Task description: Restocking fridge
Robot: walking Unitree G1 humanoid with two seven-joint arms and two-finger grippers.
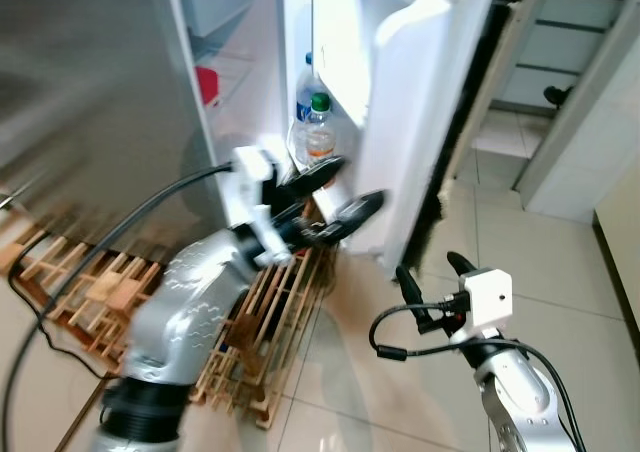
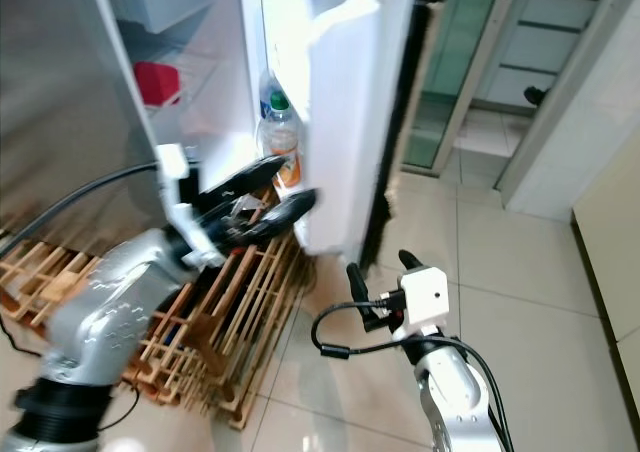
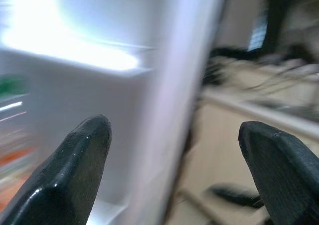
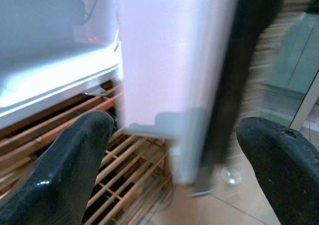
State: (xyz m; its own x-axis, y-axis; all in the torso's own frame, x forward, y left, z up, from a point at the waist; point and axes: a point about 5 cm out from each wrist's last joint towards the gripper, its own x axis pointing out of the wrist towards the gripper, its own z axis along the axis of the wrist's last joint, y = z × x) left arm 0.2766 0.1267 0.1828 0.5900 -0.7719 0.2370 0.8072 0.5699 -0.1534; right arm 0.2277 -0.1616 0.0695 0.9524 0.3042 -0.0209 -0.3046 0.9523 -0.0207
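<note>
The fridge door (image 1: 420,92) stands open, and everything here sits relative to it. On its lower shelf two bottles (image 1: 317,127) stand upright, one green-capped with an orange label, so some stock is already in. The left hand (image 1: 335,197) is raised level with the bottles, near the door's inner face, fingers spread wide and holding nothing. The right hand (image 1: 435,282) waits low beside the door's outer edge, above the floor, also open and empty. A red item (image 1: 207,84), too blurred to name, sits inside the fridge, beyond the door. With both hands empty, more fetching probably remains, or the door needs closing.
</note>
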